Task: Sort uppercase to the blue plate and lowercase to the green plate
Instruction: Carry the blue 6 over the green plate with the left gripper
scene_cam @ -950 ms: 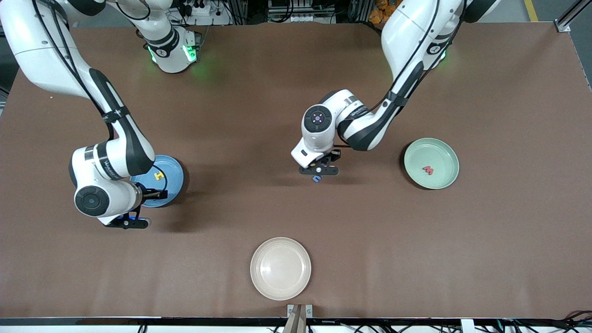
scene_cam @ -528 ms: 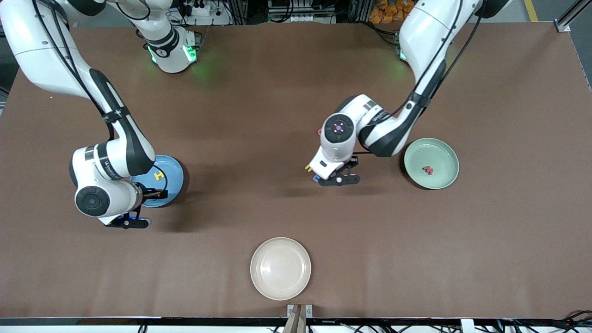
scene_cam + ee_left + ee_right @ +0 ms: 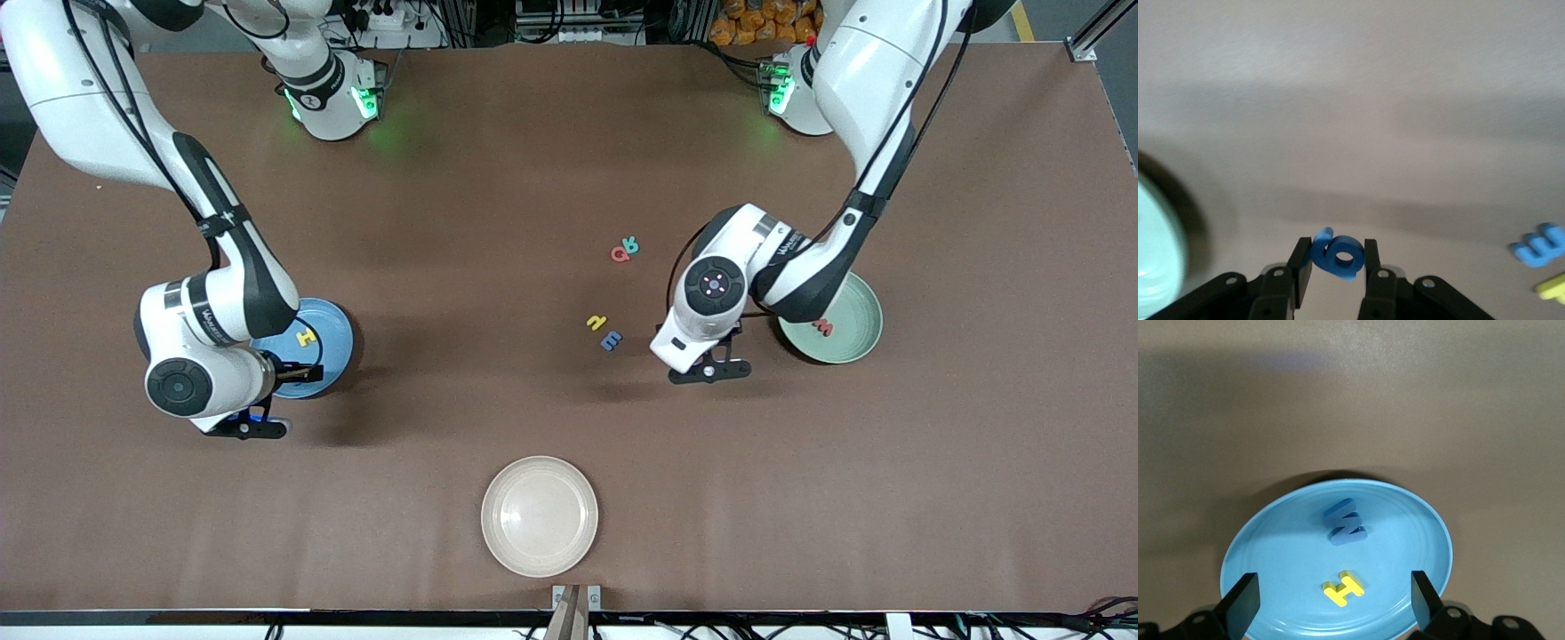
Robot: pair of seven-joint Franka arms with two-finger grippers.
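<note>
the left gripper (image 3: 1333, 261) pinches a small blue g (image 3: 1335, 253) by its outer edges over the table (image 3: 498, 178) beside the green plate (image 3: 858, 336), a light, squashy foam letter likely needing little squeeze, while the right gripper (image 3: 1333, 603) waits wide open over the blue plate (image 3: 1285, 547).

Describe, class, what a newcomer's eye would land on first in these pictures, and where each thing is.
The left gripper, over bare table beside the green plate, pinches a small blue g. The right gripper waits open over the blue plate, which holds a yellow H and a blue M. Mid-table lie four loose letters: a red Q touching a teal one, and, nearer the front camera, a small yellow one beside a blue m.
</note>
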